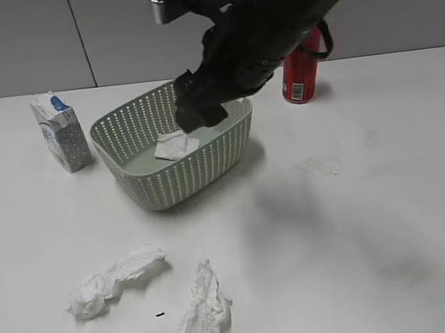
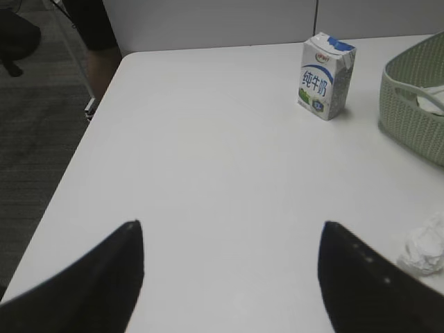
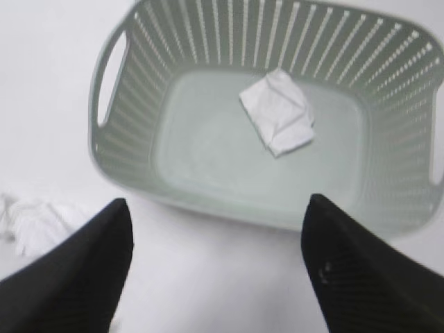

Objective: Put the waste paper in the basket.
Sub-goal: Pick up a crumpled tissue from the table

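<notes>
The sage-green basket stands at the table's middle back. One flat, squarish waste paper wad lies inside it, also in the right wrist view. Two long ragged wads lie on the table in front: one at the left, one nearer. My right gripper hangs open and empty above the basket. The left gripper is open and empty over bare table, and is out of the exterior view. A wad's edge shows at its right.
A white-and-blue milk carton stands left of the basket, also in the left wrist view. A red can stands behind the basket to the right. The table's left edge drops to dark floor.
</notes>
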Motion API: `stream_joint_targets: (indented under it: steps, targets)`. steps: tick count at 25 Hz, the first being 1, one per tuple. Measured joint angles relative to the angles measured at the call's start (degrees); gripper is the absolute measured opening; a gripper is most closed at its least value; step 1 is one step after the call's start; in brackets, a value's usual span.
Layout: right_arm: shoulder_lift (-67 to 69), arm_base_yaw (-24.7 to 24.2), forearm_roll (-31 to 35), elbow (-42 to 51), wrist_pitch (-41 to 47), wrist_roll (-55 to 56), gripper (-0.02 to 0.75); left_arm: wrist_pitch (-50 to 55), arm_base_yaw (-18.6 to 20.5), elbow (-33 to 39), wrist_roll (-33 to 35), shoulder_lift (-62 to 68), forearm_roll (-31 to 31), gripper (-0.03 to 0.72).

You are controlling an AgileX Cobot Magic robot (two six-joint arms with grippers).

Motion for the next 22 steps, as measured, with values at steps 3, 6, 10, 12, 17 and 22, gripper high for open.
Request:
stream_joint_targets:
  steps: [3,6,10,12,17,22]
  targets:
    - [-1.78,-1.94,-2.71,0.00,8.19,2.99,0.573,0.00,0.00,0.00,0.00,0.00,0.00,0.573]
    - [-2.79,-6.18,-3.83,0.00,15.66,4.90,0.573,0.00,0.00,0.00,0.00,0.00,0.00,0.573]
    - [-3.52,-13.80,-4.24,-0.07,23.55,5.49,0.571,-0.13,0.00,-0.11,0.00,0.55,0.00,0.573]
    - [-3.89,-18.08,-4.78,-0.09,26.38,5.54,0.571,-0.19,0.00,-1.04,0.00,2.49,-0.41,0.573]
    - [-4.68,-28.99,-7.94,-0.09,32.05,5.60,0.571,-2.25,0.00,-3.53,4.39,11.63,-4.22,0.573]
    - [-8.16,-34.99,-8.42,1.54,34.96,5.60,0.571,-8.30,-1.91,-4.03,13.13,22.05,-13.79,0.573]
